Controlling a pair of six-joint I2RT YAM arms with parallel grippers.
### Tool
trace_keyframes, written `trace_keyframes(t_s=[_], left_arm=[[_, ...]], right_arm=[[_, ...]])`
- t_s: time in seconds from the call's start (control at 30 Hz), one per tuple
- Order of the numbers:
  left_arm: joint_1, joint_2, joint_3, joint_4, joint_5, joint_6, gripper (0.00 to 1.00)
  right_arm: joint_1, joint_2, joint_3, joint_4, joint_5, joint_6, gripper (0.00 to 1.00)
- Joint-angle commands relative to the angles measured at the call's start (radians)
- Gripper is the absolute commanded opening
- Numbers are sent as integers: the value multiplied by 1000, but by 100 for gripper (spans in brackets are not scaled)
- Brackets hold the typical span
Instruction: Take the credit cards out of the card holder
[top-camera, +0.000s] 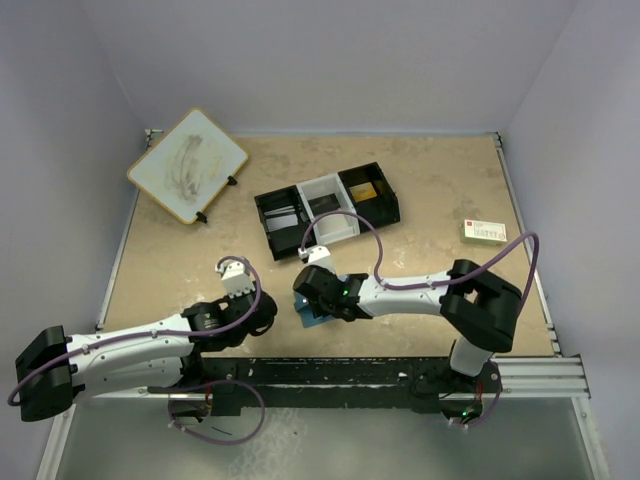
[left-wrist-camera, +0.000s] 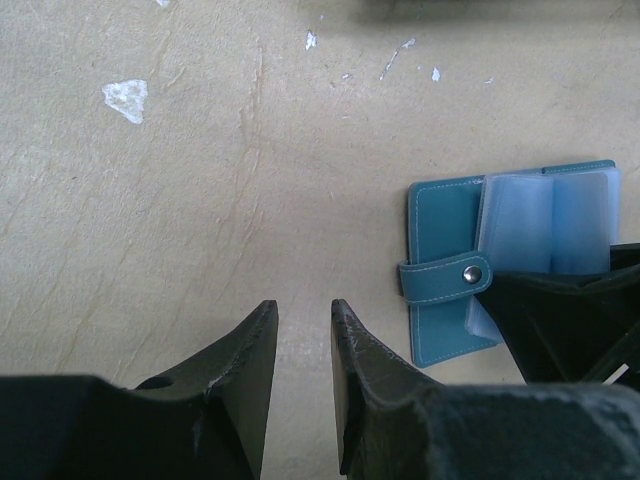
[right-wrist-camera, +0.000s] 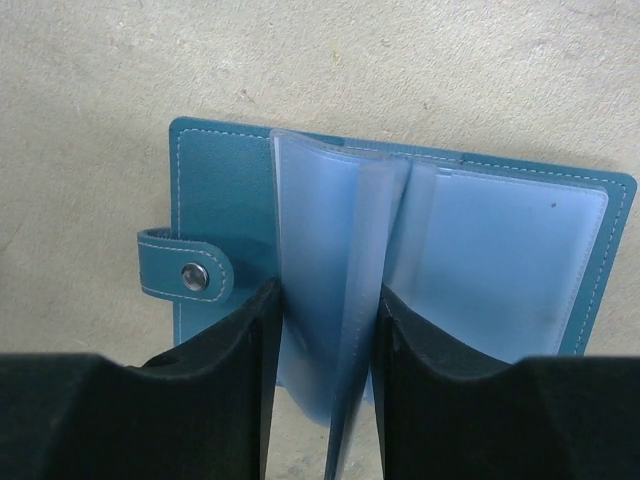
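The blue card holder (right-wrist-camera: 215, 190) lies open on the table near the front edge, its snap tab pointing left (left-wrist-camera: 445, 230). Its pale blue pocket leaves (right-wrist-camera: 330, 220) stand up from the spine. My right gripper (right-wrist-camera: 327, 290) is down over it (top-camera: 312, 300), jaws open, one on each side of the raised leaves and close against them. No credit card shows in the pockets I can see. My left gripper (left-wrist-camera: 303, 305) hovers just left of the holder, open by a narrow gap with nothing in it.
A black-and-white three-compartment tray (top-camera: 270, 205) with some flat items in it stands behind the holder. A small white box with green and red print (top-camera: 484, 231) lies at the right. A tilted white board (top-camera: 188, 165) sits at the back left.
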Motion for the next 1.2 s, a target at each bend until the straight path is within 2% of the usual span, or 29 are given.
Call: trace_keyframes(t_s=[0.0,0.03,0.1,0.23,0.3,0.4,0.53,0.6,0.67,0.8,1.17], left_arm=[[-5,2,42,12,-21,-8,26],[-5,3,42,14,-20,-8,26],[-5,7,44,13,-18,-9,26],[-5,7,46,12,-17,-8,26],[-5,6,46,13,-18,-10,26],[-5,6,49,18,-17,-9,26],[-4,13,48,26,-14,-7,26],[-4,19,48,32,-11,-6,26],[-5,28,48,40,-6,-4,26],[-5,41,51,43,-1,-2,26],[-5,41,56,47,-3,2,26]], right_arm=[[7,26,-35,18,-107,34,44],[6,23,-33,11,-103,42,48],[6,12,-33,4,-96,49,48],[-6,-58,-60,27,-97,56,35],[-23,-106,-81,53,-120,48,23],[-47,-149,-100,68,-145,39,21],[-58,-177,-114,74,-160,32,13],[-71,-176,-119,77,-184,28,20],[-74,-166,-117,70,-196,27,32],[-76,-155,-113,59,-187,26,42],[-96,-221,-108,22,-175,36,52]])
